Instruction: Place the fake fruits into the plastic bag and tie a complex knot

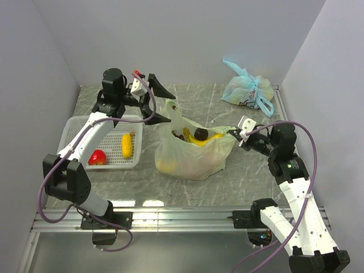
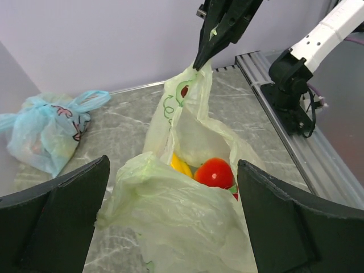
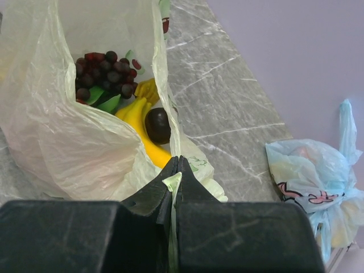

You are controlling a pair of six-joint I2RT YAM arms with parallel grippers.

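- Top external view, starting far left: finding a white basket (image 1: 114, 160) holding a red apple (image 1: 98, 157) and a yellow fruit (image 1: 127, 145), both outside the bag.
- Moving right: seeing the left gripper (image 1: 164, 104) spread wide, gripping nothing, fingers standing either side of the raised left handle of the plastic bag (image 1: 190, 158).
- Looking into the bag at table centre: spotting bananas (image 1: 208, 138), grapes (image 3: 102, 71) and a dark round fruit (image 3: 157, 125).
- Coming to the right gripper (image 1: 234, 132): noting jaws pressed together, pinching the bag's right handle.
- Ending back right: finding a tied blue bag (image 1: 247, 89) lying well apart.
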